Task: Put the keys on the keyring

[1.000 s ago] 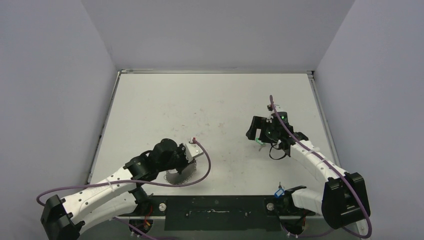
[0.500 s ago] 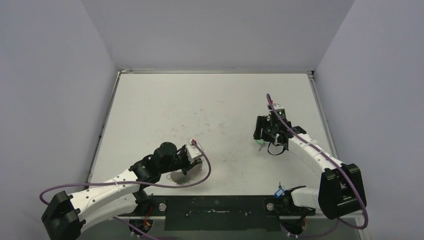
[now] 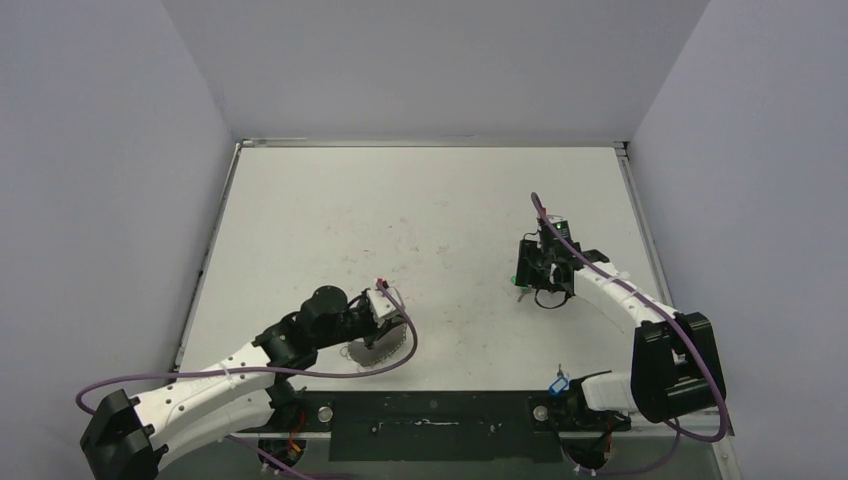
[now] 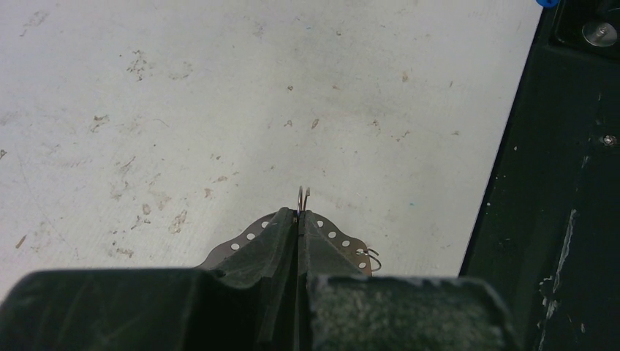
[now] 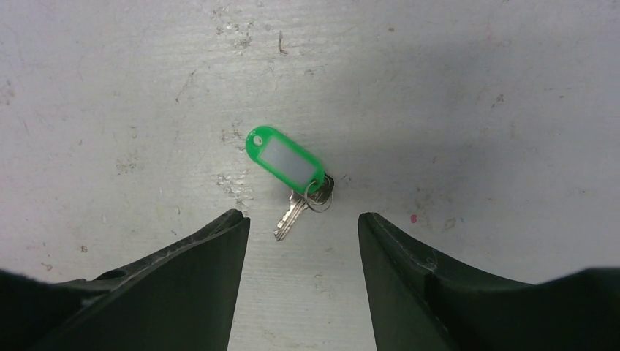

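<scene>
A white table (image 3: 400,200) forms the floor of a three-sided booth. The back wall (image 3: 430,60), left wall (image 3: 100,200) and right wall (image 3: 760,200) are plain panels of pale lavender-grey. A thin metal rim (image 3: 430,143) edges the table along its far side and both flanks. The tabletop bears faint scuffs (image 4: 139,66) (plainest from close up). A black plate (image 3: 430,425) lies along the near edge. The light is even and soft.

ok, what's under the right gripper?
The green key lies flat on the table, between the right gripper's parted fingers, untouched. In the top view the gripper hides part of it.
</scene>
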